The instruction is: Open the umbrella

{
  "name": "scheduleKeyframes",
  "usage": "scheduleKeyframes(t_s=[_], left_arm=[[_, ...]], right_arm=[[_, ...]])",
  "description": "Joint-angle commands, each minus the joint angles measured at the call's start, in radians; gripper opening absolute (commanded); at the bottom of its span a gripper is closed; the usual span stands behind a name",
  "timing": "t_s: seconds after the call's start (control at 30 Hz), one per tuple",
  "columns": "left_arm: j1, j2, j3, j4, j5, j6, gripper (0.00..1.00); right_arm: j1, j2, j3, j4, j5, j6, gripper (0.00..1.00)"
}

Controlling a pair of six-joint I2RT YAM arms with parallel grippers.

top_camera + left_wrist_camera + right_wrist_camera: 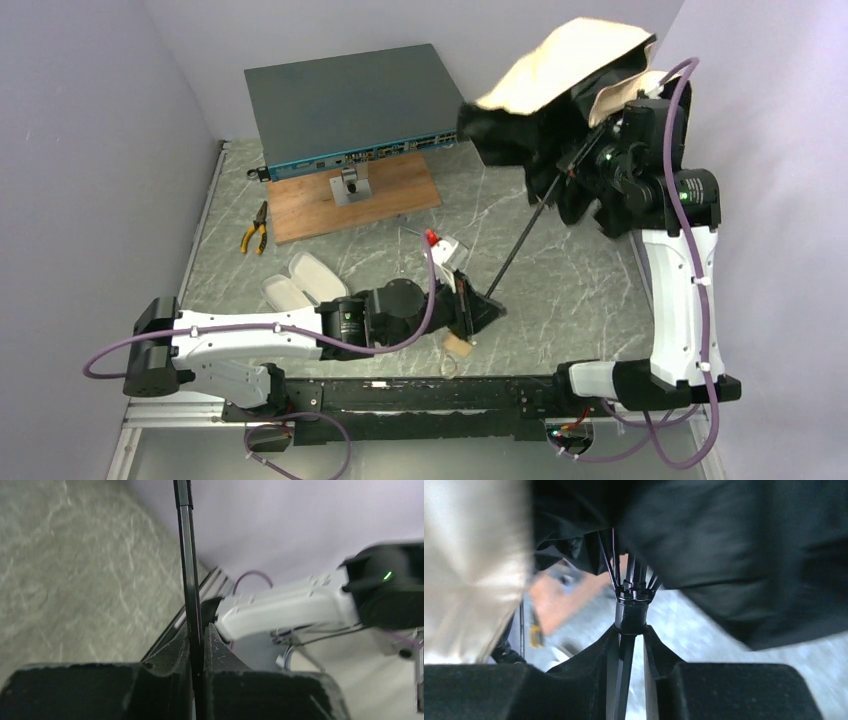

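The umbrella's cream canopy point(565, 60) with black lining point(510, 140) hangs partly spread, high at the back right. Its thin black shaft point(525, 235) slants down to my left gripper point(487, 303), which is shut on the shaft's lower end; the tan handle point(459, 346) pokes out below it. In the left wrist view the shaft point(186, 555) runs up from between the closed jaws of that gripper point(199, 625). My right gripper point(588, 160) is under the canopy. In the right wrist view it point(631, 628) is closed round the shaft just below the black runner point(631, 612), with a thin gap on one side.
A grey flat box point(350, 100) stands on a wooden board point(385, 200) at the back. Yellow-handled pliers point(255, 228) lie to the left. A whitish open case shell point(300, 280) lies near the left arm. A small red-capped item point(432, 238) is part of my left arm. Walls close in on both sides.
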Motion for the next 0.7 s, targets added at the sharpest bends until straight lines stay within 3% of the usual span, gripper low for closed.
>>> scheduleKeyframes(t_s=[0.0, 0.13, 0.37, 0.5, 0.67], left_arm=[[-0.222, -0.056, -0.093, -0.334, 0.477, 0.111, 0.00], [-0.224, -0.058, -0.064, -0.334, 0.425, 0.114, 0.00], [-0.218, 0.025, 0.140, -0.368, 0.255, 0.134, 0.00], [-0.188, 0.092, 0.238, -0.343, 0.243, 0.140, 0.00], [-0.186, 0.132, 0.324, -0.338, 0.244, 0.196, 0.00]], right_arm=[[-0.159, 0.126, 0.115, 1.558, 0.565, -0.071, 0.21], [-0.159, 0.082, 0.031, 1.576, 0.542, -0.051, 0.19], [-0.159, -0.121, -0.355, 1.547, 0.427, 0.073, 0.19], [-0.158, -0.246, -0.580, 1.516, 0.343, 0.136, 0.22], [-0.156, -0.351, -0.748, 1.482, 0.328, 0.168, 0.23]])
